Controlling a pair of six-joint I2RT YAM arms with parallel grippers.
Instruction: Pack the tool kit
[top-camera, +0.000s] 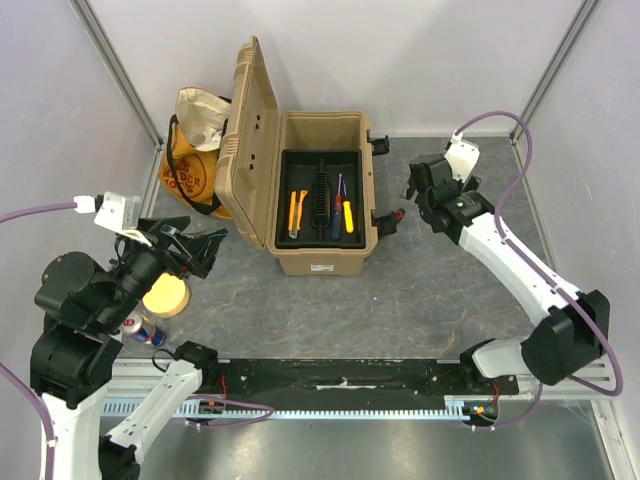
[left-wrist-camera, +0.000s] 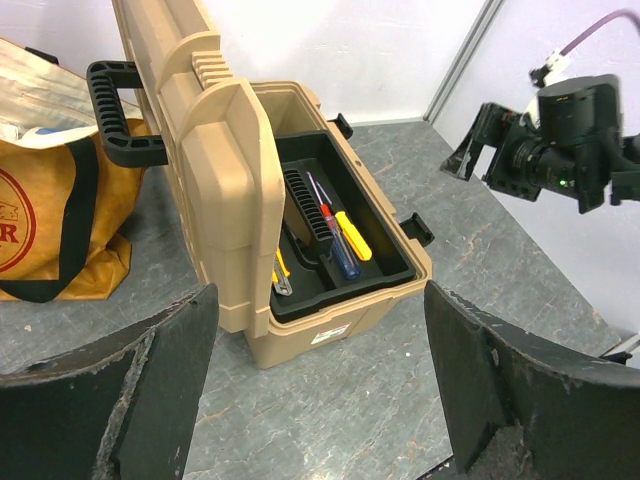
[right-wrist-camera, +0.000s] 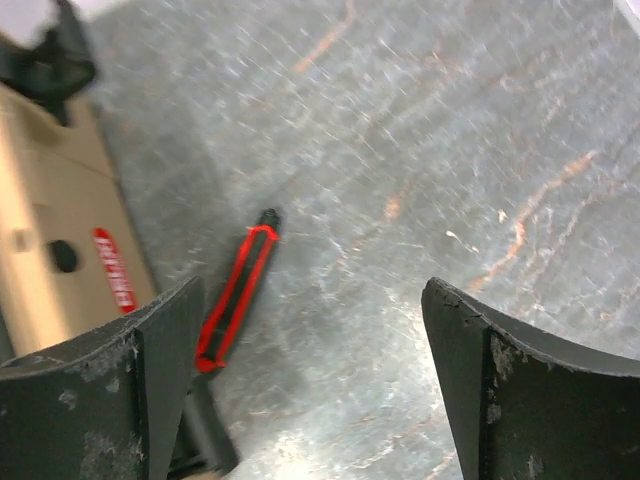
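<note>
- Top external view: a tan toolbox (top-camera: 320, 262) is seen standing mid-table, with its lid (top-camera: 252, 130) raised upright along its left side and a black inner tray (top-camera: 300, 170) seated inside.
- In the tray, an orange-handled tool (top-camera: 296, 212) is noted left of the centre grip. A yellow-handled screwdriver (top-camera: 347, 216) and a blue-handled screwdriver (top-camera: 337, 218) are laid right of it.
- The right gripper (top-camera: 415, 195) is held just off the box's right wall. From above, only a red speck is made out beneath it.
- Right wrist view: that speck is resolved here as a red-and-black-handled tool (right-wrist-camera: 235, 300), laid flat on the grey table (right-wrist-camera: 450, 150) just beside the box wall. The fingers are spread wide with nothing clasped between them. The tool is seen close by the finger at the frame's left; contact cannot be told.
- Left wrist view: the left gripper (left-wrist-camera: 320, 295) is likewise spread wide and empty, well apart from the box and pointed at its front corner.
- The lid's black carry handle (left-wrist-camera: 115, 110) is shown plainly only in this view.
- An orange-yellow cloth bag (left-wrist-camera: 40, 220) is seen just behind the lid.
</note>
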